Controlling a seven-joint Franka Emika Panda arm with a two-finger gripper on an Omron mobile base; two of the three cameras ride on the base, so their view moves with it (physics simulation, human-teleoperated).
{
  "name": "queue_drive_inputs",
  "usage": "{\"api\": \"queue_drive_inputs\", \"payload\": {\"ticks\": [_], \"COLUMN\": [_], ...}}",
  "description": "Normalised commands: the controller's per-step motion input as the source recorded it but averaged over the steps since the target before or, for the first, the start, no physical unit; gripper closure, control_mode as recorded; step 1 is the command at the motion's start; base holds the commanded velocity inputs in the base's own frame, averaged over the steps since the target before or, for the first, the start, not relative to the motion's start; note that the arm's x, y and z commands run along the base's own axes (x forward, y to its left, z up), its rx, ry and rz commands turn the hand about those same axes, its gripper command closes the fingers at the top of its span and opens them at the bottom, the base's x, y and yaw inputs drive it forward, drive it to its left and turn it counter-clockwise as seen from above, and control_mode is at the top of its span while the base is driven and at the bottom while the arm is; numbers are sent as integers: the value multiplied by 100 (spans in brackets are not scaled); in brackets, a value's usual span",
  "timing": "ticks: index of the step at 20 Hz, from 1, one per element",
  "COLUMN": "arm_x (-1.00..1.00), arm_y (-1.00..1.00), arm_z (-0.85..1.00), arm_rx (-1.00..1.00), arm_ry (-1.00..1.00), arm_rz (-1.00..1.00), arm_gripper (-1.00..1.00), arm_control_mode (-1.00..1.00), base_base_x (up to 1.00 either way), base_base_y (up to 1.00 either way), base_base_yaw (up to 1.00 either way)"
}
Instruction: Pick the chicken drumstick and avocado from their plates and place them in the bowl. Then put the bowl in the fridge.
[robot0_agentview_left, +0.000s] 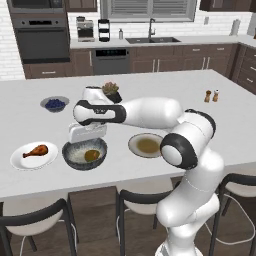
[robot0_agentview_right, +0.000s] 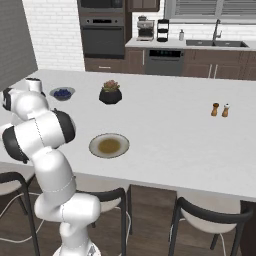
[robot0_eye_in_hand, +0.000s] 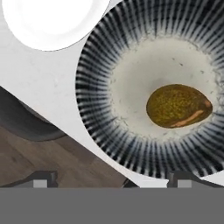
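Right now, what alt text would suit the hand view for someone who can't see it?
Looking straight down, an avocado lies inside a dark ribbed bowl with a pale speckled centre. Part of a white plate sits beside the bowl on the pale counter, and the open gripper hovers above.

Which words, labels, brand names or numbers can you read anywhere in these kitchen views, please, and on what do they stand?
None: no readable text appears in any view.
Large dark grey ribbed bowl: stripes only, no lettering.
Built-in dark wall oven: no legible panel marks.
Two small brown shakers: too small to show any label.
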Motion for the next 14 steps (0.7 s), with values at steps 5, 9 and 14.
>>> {"api": "queue_drive_inputs", "payload": {"ticks": [5,9,14], "arm_x": [-1,-16,-17], "arm_y": [-2,3,23], "arm_z": [0,22,39], "arm_rx": [0,0,0], "arm_ry": [1,-3,-1], "arm_rz": [1,0,18], "arm_gripper": [-100,-100,-100], "arm_control_mode": [-100,-100,-100], "base_base_x": [0,0,0], "base_base_y": [0,0,0], "base_base_yaw": [0,0,0]}}
